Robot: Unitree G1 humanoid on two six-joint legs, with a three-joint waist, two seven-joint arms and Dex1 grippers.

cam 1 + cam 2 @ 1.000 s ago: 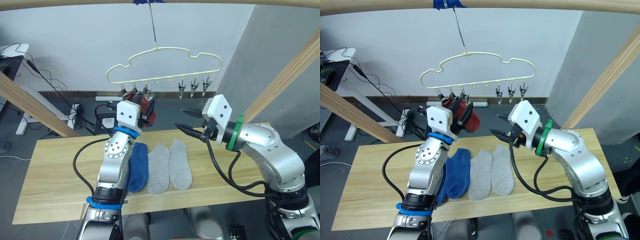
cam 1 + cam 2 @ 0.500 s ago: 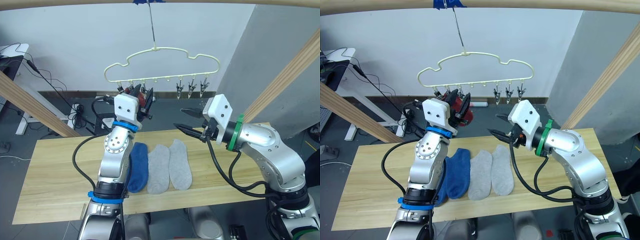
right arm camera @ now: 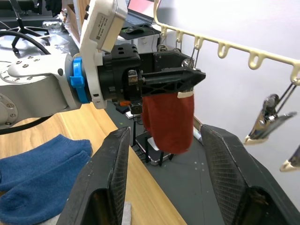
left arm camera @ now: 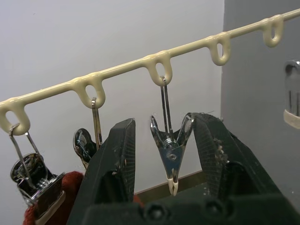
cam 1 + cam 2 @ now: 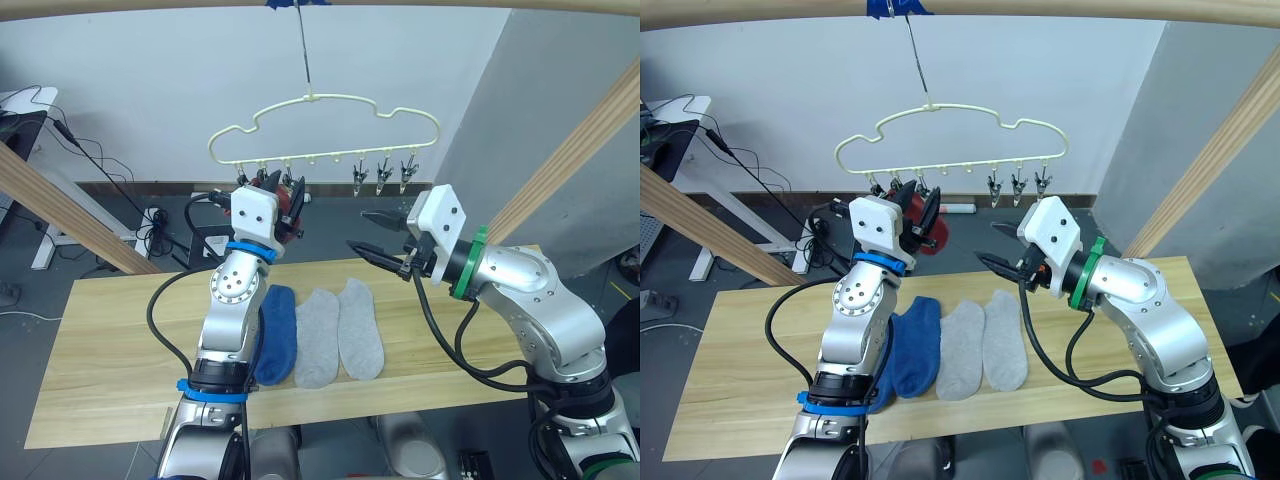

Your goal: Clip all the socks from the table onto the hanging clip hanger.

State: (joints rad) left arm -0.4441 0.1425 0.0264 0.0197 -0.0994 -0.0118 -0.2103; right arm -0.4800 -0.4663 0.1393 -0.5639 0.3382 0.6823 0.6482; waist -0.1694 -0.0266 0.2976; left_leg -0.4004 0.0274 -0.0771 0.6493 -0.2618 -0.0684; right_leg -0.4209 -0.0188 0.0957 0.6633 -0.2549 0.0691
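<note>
Here, a rust red sock (image 3: 168,123) hangs from a clip at the left end of the clip hanger (image 5: 322,98), whose long hook rises to a wooden pole (image 5: 300,4) overhead. Just beside it, the left gripper (image 4: 166,154) is raised to the row of clips, its two black fingers (image 4: 115,161) spread apart on either side of one metal clip (image 4: 169,157), which dangles between them; whether the fingers touch it cannot be told. Three further clips (image 5: 385,172) hang free towards the hanger's right end. On the table (image 5: 110,340), below and nearer, lie blue socks (image 5: 277,333) and two light grey socks (image 5: 338,332) side by side. The right gripper (image 5: 375,235) hovers above the table to the right of the hung sock, fingers parted and holding nothing.
</note>
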